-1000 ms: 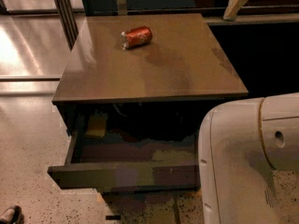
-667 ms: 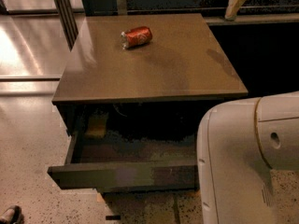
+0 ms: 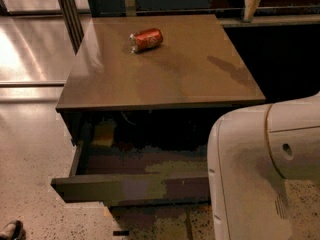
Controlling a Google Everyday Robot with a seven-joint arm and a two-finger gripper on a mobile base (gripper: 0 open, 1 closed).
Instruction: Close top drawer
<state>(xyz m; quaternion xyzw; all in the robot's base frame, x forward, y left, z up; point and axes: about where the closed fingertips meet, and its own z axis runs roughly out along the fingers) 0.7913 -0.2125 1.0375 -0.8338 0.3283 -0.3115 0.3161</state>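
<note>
We see the top drawer (image 3: 132,186) pulled out from under the cabinet (image 3: 165,79), with a yellowish item (image 3: 104,133) at its back left. A red can (image 3: 146,39) lies on the cabinet. The white arm (image 3: 260,174) is at the cabinet's front right. The gripper (image 3: 252,1) is past the cabinet's far-right corner; we cannot tell its state.

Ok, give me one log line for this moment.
top drawer: pulled out | gripper: partly in view, white arm at lower right | red can: lying on cabinet top
</note>
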